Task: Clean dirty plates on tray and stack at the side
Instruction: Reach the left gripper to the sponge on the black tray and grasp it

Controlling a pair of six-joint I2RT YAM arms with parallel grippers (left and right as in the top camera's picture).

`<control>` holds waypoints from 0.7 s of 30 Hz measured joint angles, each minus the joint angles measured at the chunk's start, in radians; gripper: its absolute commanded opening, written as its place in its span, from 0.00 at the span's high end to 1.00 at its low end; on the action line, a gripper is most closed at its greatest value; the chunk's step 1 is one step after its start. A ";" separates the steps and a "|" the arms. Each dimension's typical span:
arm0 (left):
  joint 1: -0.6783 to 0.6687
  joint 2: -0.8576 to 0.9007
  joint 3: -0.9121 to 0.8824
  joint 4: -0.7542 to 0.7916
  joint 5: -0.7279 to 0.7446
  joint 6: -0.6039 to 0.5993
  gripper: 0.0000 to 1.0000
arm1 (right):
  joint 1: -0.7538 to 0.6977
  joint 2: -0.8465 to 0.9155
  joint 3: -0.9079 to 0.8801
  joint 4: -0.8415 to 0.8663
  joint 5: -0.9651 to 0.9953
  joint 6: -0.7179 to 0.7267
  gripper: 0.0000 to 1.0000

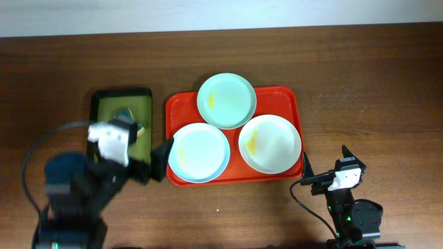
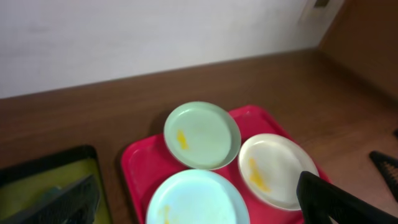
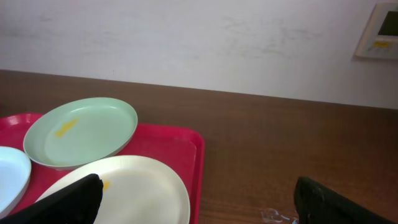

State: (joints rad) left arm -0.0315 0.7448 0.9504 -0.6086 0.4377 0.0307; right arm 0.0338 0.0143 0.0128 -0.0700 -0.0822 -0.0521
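Note:
The red tray [image 1: 291, 94] holds three plates. A mint plate [image 1: 226, 100] sits at the back, a pale blue plate [image 1: 199, 152] at the front left and a white plate [image 1: 270, 143] at the front right. All three have yellow smears. My left gripper [image 1: 154, 163] is open and empty, just left of the tray near the pale blue plate [image 2: 196, 202]. The left wrist view also shows the mint plate [image 2: 202, 135] and the white plate [image 2: 277, 170]. My right gripper [image 1: 325, 167] is open and empty, off the tray's front right corner, with the white plate [image 3: 130, 186] by its left finger.
A smaller dark green-black tray [image 1: 104, 104] stands left of the red tray, with a sponge [image 1: 131, 119] on it, partly hidden by my left arm. A wall runs along the table's far edge. Bare wood lies to the right of the red tray [image 3: 186, 140].

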 measured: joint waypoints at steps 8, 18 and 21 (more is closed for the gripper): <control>0.000 0.481 0.409 -0.319 -0.351 -0.050 0.01 | 0.000 0.000 0.000 0.000 0.000 0.000 0.01; 0.090 0.839 0.490 -0.299 -0.498 -0.130 0.01 | 0.000 0.000 0.000 0.000 0.000 -0.001 0.01; 0.129 0.916 0.490 -0.309 -0.459 -0.142 0.01 | 0.000 0.000 0.000 0.000 0.000 -0.001 0.01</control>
State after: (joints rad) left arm 0.0971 1.6604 1.4403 -0.9173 -0.0216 -0.1112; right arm 0.0338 0.0147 0.0128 -0.0700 -0.0822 -0.0528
